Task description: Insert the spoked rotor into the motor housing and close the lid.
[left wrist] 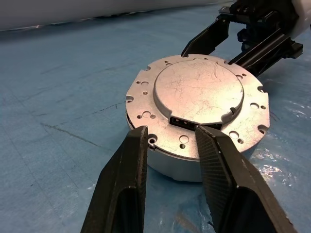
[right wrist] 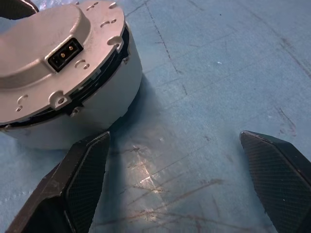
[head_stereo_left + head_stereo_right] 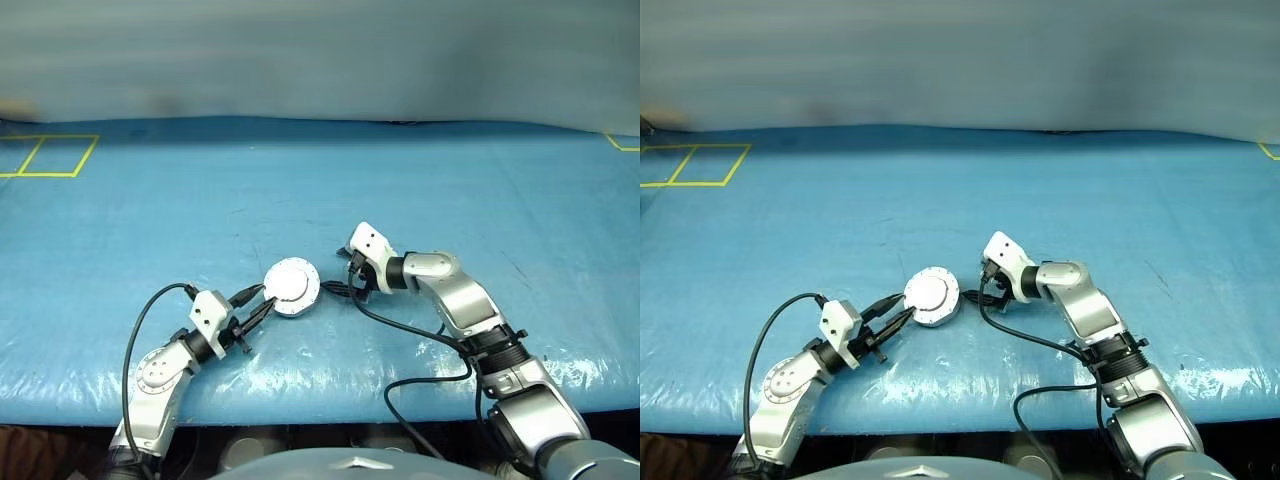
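The motor housing (image 3: 291, 296) is seen near the middle of the blue tabletop (image 3: 420, 180), a little toward 7 o'clock from the centre. The lid (image 1: 197, 94) is laid flat on top of it, so the housing looks closed. A thin dark gap is seen under the lid's rim in the right wrist view, so it may not be pressed fully down. The spoked rotor cannot be seen; it is judged to be inside, but that cannot be told for sure.

The left end effector (image 3: 255, 308) is found at 8 o'clock of the housing. Its 2 fingers (image 1: 121, 189) are partly parted and are placed right at the lid's edge, on either side of a small socket. Nothing is gripped by it.

The right end effector (image 3: 355, 278) is found at 3 o'clock of the housing, just beside it. Its jaws are spread wide and nothing is held.

The housing is made of metal, so it is judged to be stiff, smooth and a bit heavy for its size. It could be slid on the shiny tabletop if pushed from 1 side. It is best held across its round side wall, and the lid is best pressed on its flat top.
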You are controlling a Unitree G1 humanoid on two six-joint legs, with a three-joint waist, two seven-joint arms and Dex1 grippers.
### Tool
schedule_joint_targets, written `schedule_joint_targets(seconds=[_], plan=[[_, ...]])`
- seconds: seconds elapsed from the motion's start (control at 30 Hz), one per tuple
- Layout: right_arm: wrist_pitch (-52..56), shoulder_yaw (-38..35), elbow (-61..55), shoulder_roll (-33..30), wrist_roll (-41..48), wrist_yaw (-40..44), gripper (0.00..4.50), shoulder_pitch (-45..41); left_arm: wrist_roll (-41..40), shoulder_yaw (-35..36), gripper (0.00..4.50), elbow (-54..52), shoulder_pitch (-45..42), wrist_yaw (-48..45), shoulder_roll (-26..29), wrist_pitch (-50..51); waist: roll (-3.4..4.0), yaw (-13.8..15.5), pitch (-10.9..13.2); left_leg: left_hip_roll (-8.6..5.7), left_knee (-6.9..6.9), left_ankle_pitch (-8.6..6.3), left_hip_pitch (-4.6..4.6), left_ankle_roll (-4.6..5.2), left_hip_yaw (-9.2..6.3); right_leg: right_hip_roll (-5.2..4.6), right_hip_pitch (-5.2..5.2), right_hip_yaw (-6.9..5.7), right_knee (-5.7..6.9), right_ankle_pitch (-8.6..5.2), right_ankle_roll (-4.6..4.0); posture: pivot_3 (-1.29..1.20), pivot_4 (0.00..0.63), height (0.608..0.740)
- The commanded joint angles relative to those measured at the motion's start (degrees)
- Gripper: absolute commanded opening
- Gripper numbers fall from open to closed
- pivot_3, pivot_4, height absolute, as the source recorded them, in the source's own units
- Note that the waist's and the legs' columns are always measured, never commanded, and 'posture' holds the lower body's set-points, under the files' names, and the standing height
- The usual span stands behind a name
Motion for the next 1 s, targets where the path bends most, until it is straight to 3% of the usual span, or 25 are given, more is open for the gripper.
schedule_joint_targets(seconds=[0.03,0.4,0.8,1.0], plan=[[-0.1,-1.5,-3.7,-0.7,0.8,-0.3,4.47,0.5,0.8,0.5,1.6,0.6,-0.9,0.6,-0.2,-0.9,-0.01,0.0,0.0,0.0,0.0,0.0,0.0,0.0,0.0,0.0,0.0,0.0,0.0,0.0,0.0,0.0,0.15,0.74],[3.2,-1.4,-10.7,-2.0,1.9,-1.0,4.47,5.3,0.5,0.2,1.6,0.9,-1.7,0.0,-0.4,-2.0,-0.04,0.0,0.0,-0.01,0.03,-0.04,-0.04,0.04,0.03,0.01,0.0,0.04,0.0,0.0,0.0,0.0,0.15,0.74],[1.7,-8.6,-9.8,-5.4,3.2,-3.4,4.47,4.3,-2.6,2.9,1.6,-0.3,1.5,-2.8,0.6,-5.3,-0.05,-0.4,0.0,0.0,0.05,-0.05,-0.06,0.06,0.07,0.02,0.04,0.08,0.01,0.02,0.01,0.0,0.15,0.74],[-2.5,-8.4,-11.2,-3.3,8.7,2.3,4.47,3.6,-4.5,4.0,1.6,-2.2,4.6,-4.5,1.6,-5.1,-0.06,-0.8,0.0,0.0,0.06,-0.01,-0.06,0.15,0.12,0.03,0.08,0.13,0.03,0.02,0.01,0.0,0.15,0.74]])
